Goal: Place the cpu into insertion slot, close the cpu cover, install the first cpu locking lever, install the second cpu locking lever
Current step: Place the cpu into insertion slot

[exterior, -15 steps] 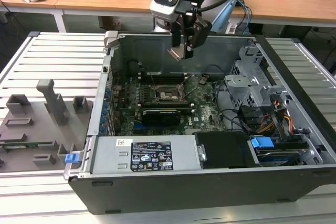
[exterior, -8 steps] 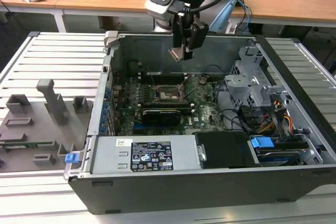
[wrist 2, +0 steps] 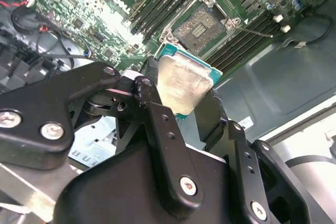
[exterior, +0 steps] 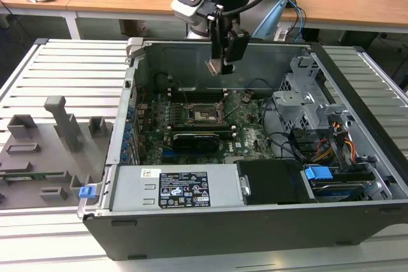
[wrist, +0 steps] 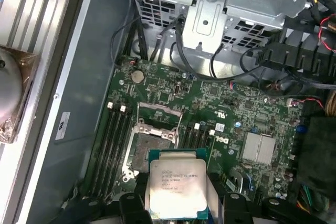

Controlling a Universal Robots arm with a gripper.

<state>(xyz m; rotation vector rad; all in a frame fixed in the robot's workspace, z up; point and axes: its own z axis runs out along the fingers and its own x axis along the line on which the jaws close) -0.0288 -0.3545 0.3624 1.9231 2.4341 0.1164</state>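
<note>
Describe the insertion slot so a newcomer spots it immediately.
Inside the open computer case, look at the green motherboard. On it, the insertion slot is the square, metal-framed socket with a dark centre, unlike the long narrow memory slots flanking it.

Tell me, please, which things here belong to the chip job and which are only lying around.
For the job: chip, held by the gripper over the case; square socket on the green board, empty.
Just lying about: long black card; power supply box; metal drive cage; grey holders beside the case.
</note>
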